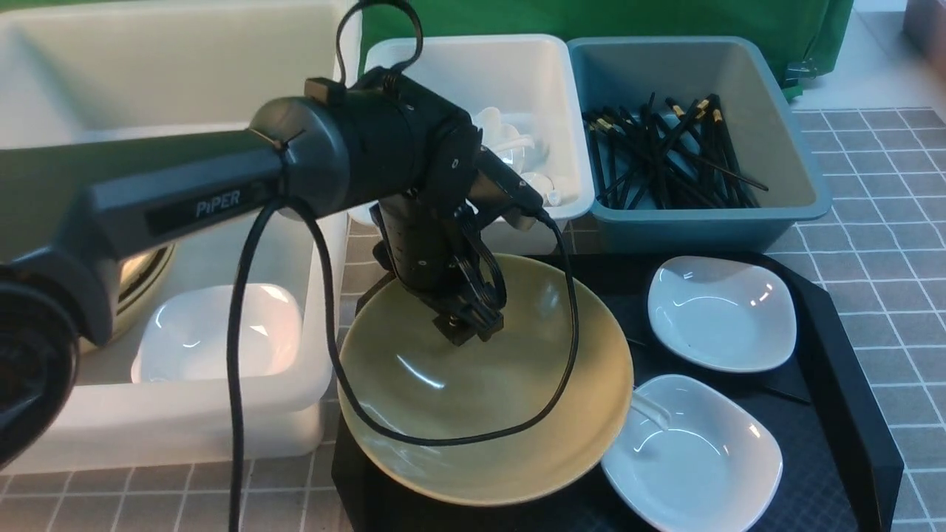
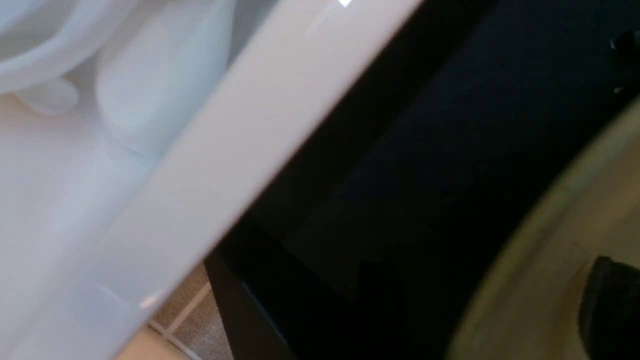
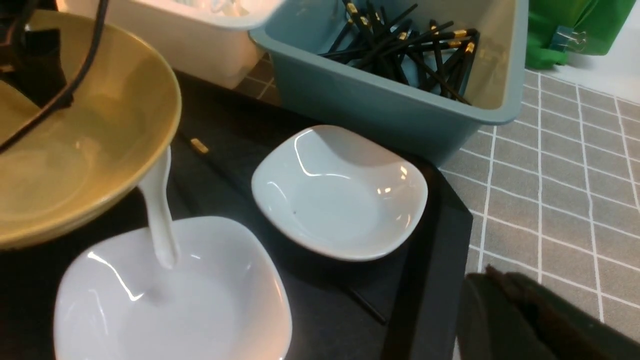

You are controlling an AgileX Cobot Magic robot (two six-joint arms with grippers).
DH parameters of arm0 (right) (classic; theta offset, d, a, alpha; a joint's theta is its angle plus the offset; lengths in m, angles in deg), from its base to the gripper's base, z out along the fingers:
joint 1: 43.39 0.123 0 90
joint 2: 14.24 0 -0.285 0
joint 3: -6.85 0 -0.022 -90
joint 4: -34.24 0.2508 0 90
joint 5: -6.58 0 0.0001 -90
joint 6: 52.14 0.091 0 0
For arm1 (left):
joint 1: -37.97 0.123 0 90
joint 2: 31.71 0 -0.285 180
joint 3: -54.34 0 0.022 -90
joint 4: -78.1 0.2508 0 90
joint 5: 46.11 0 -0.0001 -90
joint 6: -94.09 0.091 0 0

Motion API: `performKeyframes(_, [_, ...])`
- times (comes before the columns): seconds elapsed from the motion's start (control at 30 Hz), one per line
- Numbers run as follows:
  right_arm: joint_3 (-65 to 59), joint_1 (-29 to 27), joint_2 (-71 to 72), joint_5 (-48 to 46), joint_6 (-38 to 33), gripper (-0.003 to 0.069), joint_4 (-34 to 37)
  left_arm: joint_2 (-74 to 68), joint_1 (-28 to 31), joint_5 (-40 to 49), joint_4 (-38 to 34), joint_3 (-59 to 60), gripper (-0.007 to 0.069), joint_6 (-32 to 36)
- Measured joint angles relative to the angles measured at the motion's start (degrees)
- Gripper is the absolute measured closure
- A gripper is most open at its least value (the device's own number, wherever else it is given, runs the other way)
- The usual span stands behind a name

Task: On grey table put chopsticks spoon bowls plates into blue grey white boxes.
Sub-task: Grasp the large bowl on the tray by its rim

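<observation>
My left gripper [image 1: 467, 326] reaches down over the far rim of a big tan bowl [image 1: 480, 399], closing on it. One finger [image 2: 610, 305] sits inside the bowl [image 2: 550, 280]. The bowl tilts above the black tray. A white spoon [image 3: 157, 210] runs from under the bowl into the near white plate [image 1: 695, 451]. A second plate [image 1: 720, 310] lies behind it. Chopsticks [image 1: 665, 148] fill the blue-grey box [image 1: 783, 192]. My right gripper [image 3: 492, 280] is shut and empty, over the grey table [image 3: 550, 190] by the tray's edge. It is out of the front view.
The large translucent tub [image 1: 185, 414] at the left holds a white plate [image 1: 218, 332] and a tan bowl [image 1: 144, 277] behind my arm. The small white box [image 1: 473, 66] holds spoons [image 1: 517, 148]. The black tray [image 1: 842, 332] carries a loose chopstick [image 3: 365, 305].
</observation>
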Motion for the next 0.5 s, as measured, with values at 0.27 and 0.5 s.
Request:
performKeyframes(0.27, [0.00,0.00,0.00,0.30,0.00,0.0618,0.11,2.61,0.10,3.31,-3.37,-0.41,0.0435,0.51])
performKeyframes(0.5, [0.00,0.00,0.00,0.30,0.04,0.0615,0.11,11.27,0.62,4.81,-5.44,-0.41,0.0611,2.62])
